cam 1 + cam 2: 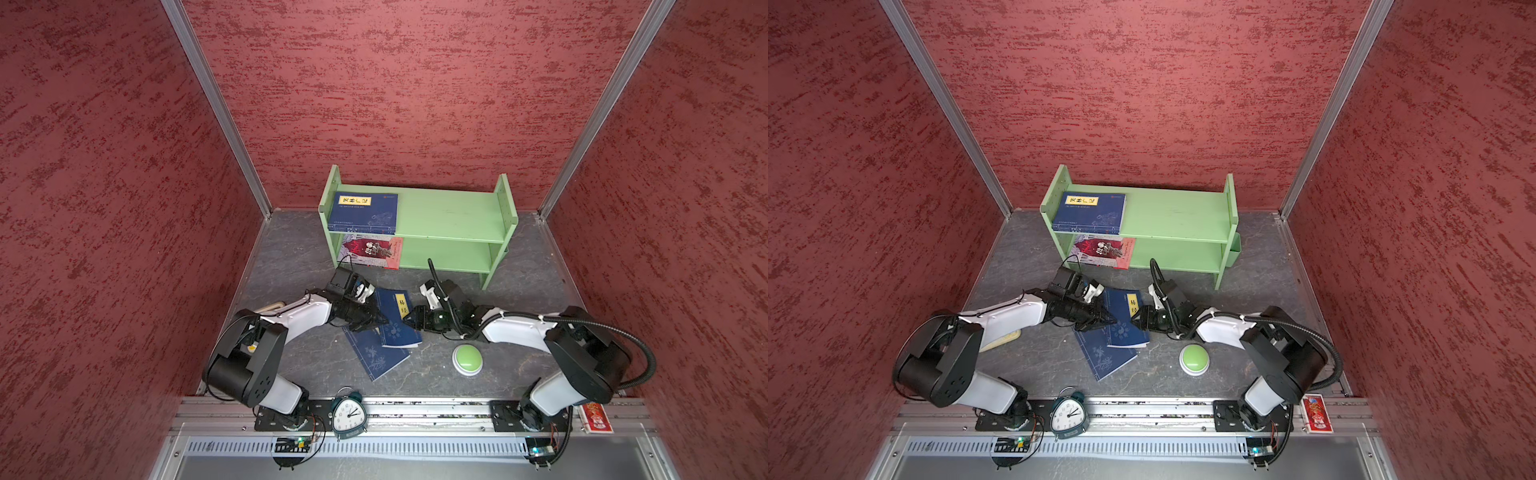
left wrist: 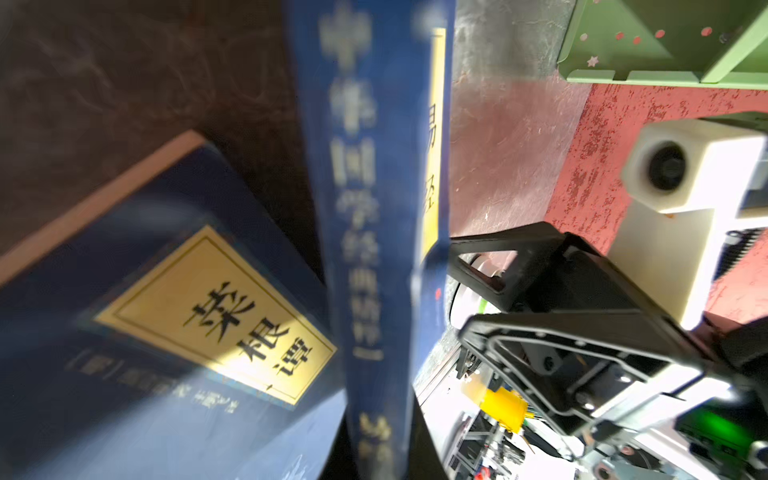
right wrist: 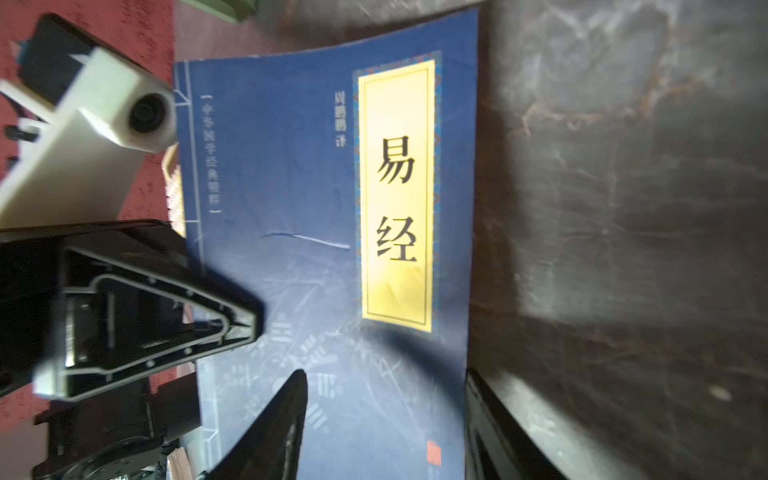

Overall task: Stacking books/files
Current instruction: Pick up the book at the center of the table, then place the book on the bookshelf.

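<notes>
A navy book with a yellow label (image 1: 395, 309) is tilted up off the grey table, resting partly on a second navy book (image 1: 376, 357). My left gripper (image 1: 382, 321) is shut on its spine edge (image 2: 365, 208). The left wrist view shows the lower book's yellow label (image 2: 208, 316). My right gripper (image 1: 409, 318) is open at the raised book's opposite edge. One of its fingers (image 3: 282, 415) is over the cover (image 3: 311, 187) and the other lies beyond the edge. A third navy book (image 1: 363, 212) lies on the shelf's top board. A red-and-white book (image 1: 372, 251) lies on the lower board.
The green shelf (image 1: 449, 216) stands at the back against the red wall. A green push button (image 1: 467, 359) sits just in front of my right arm. An alarm clock (image 1: 348, 415) and a red packet (image 1: 596, 417) lie on the front rail. A cream basket (image 1: 274, 307) peeks out under my left arm.
</notes>
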Motion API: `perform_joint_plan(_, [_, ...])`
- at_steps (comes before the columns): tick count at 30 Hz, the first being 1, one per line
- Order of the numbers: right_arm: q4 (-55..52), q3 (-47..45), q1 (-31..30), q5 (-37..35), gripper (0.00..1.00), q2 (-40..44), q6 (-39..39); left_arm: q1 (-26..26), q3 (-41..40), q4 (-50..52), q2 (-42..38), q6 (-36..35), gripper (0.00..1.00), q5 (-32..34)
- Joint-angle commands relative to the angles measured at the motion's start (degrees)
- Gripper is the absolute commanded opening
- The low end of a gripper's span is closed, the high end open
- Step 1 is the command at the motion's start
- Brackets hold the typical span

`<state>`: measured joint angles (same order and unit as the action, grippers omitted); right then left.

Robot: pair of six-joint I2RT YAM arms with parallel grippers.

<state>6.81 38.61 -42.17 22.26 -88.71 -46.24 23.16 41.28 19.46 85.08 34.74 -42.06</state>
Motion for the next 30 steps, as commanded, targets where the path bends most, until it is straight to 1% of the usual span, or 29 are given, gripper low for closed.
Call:
perform_joint_plan(1, [-1.33, 1.63, -0.37, -2.45, 0.6, 3.77, -1.04, 0.22, 2.22, 4.84, -2.41, -3.65, 0.02, 0.7])
perform_joint_plan(6, [-5.95, 2.22, -0.28, -2.93, 0.61, 8.92, -1.32, 0.57, 6.0, 11.32, -4.63, -6.39, 0.03, -1.62])
perform_joint_plan(14, [-19.6, 4.4, 0.08, -8.78, 0.61, 18.7, 1.68, 1.51, 10.92, 20.31, -7.56, -10.52, 0.03, -5.61])
perform_joint_plan(19, [-24.61, 6.07, 0.25, -9.92, 0.61, 27.14, 2.53, 4.32, 16.02, 25.95, -9.39, -14.11, 0.04, -8.21])
perform_joint_plan(22, [-28.74, 8.04, 0.25, -10.19, 0.61, 32.8, 3.32, 6.85, 20.05, 30.01, -10.21, -16.48, 0.04, -10.16])
perform_joint_plan(26, [-36.51, 14.23, 0.29, -11.49, 0.61, 37.76, 5.55, 10.15, 24.58, 32.64, -11.73, -17.8, 0.05, -10.72])
perform_joint_plan(30, [-38.58, 19.98, 0.34, -12.89, 0.61, 40.66, 6.63, 12.88, 29.63, 32.85, -12.56, -19.49, 0.07, -12.46])
